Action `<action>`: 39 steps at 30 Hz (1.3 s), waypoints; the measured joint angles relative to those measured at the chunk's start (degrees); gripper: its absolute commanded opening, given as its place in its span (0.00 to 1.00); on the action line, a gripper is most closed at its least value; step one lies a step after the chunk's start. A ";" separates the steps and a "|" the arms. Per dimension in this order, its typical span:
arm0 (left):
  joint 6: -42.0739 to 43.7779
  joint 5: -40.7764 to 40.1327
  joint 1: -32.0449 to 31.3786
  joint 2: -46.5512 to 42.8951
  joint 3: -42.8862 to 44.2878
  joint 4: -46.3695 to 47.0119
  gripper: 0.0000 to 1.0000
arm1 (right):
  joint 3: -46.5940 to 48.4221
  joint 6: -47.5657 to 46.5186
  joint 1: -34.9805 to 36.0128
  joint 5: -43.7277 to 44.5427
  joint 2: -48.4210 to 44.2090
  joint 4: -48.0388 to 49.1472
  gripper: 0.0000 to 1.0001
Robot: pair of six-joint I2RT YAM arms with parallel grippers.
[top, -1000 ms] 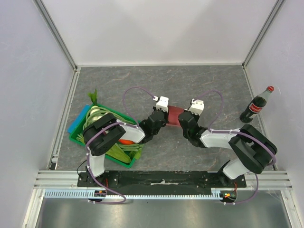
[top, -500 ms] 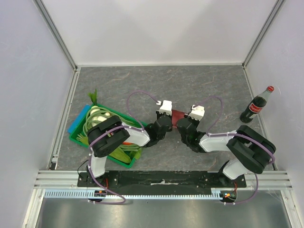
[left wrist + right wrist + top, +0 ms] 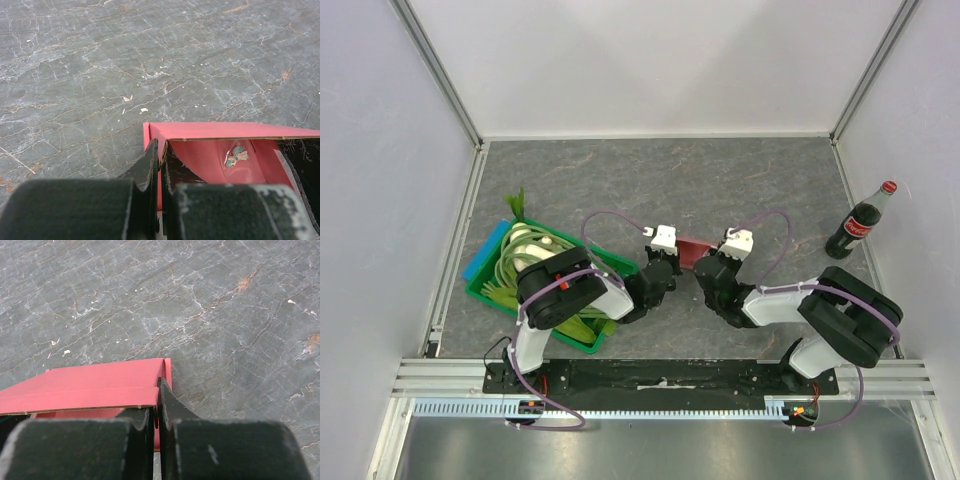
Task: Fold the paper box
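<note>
Grey marbled surface (image 3: 620,180) holds the pink paper box (image 3: 698,247) btw your arms; your left fingers (image 3: 157,155) are pinched tight on its L wall, right fingers (image 3: 159,400) clamped on R wall

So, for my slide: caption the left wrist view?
Left gripper pinching a wall of the pink paper box, grey table beyond.

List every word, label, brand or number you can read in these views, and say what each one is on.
On the bottle, the red label: white lettering, too small to read.
Inside the paper box, a small coloured picture: no legible text.
No other writing shows in any view.
</note>
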 measured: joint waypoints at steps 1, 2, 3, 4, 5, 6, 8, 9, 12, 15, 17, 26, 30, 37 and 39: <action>0.48 -0.07 -0.15 0.28 -0.24 1.03 0.02 | -0.11 -0.04 0.00 -0.24 -0.13 -0.02 0.14; 0.85 -0.24 -0.26 0.50 -0.33 1.60 0.02 | -0.17 -0.07 0.00 -0.48 -0.33 -0.17 0.19; 1.33 -0.50 -0.37 0.81 -0.44 2.36 0.02 | -0.31 -0.07 0.00 -0.81 -0.66 -0.61 0.24; 1.84 -0.81 -0.50 1.11 -0.55 3.08 0.02 | -0.44 0.11 0.00 -1.33 -1.14 -1.60 0.34; 2.29 -1.38 -0.66 1.46 -0.70 3.85 0.02 | -0.61 0.39 0.02 -2.21 -1.77 -3.06 0.40; 2.84 -2.12 -0.90 1.81 -0.83 4.46 0.02 | -0.74 0.87 0.04 -3.06 -2.69 -5.55 0.46; 3.61 -3.34 -1.31 2.45 -1.03 5.55 0.02 | -0.87 2.08 0.09 -4.74 -5.33 -10.93 0.54; 3.87 -3.85 -1.46 2.64 -1.03 5.81 0.02 | -0.96 2.64 0.07 -5.51 -7.26 -13.99 0.59; 4.61 -5.05 -1.64 3.17 -1.07 6.78 0.02 | -1.05 3.96 0.04 -9.29 -15.26 -23.45 0.73; 5.64 -6.25 -1.70 3.48 -1.07 7.37 0.02 | -1.07 4.72 0.04 -14.93 -25.70 -32.83 0.84; 6.58 -6.73 -1.86 3.50 -1.07 7.45 0.02 | -1.05 4.85 0.04 -19.37 -32.57 -38.23 0.98; 9.49 -8.83 -2.60 4.13 -1.05 8.44 0.02 | 10.32 5.09 -21.51 -48.59 -33.90 -49.13 0.98; 10.47 -9.27 -2.86 4.46 -1.01 9.18 0.02 | 16.61 4.94 -29.49 -58.90 -20.37 -43.58 0.98; 11.65 -9.79 -3.19 4.70 -0.98 9.70 0.02 | 11.96 7.17 -27.96 -63.21 -13.57 -33.40 0.98; 12.07 -10.08 -3.26 5.14 -0.96 10.49 0.02 | 9.70 7.67 -26.56 -62.10 -13.57 -30.42 0.98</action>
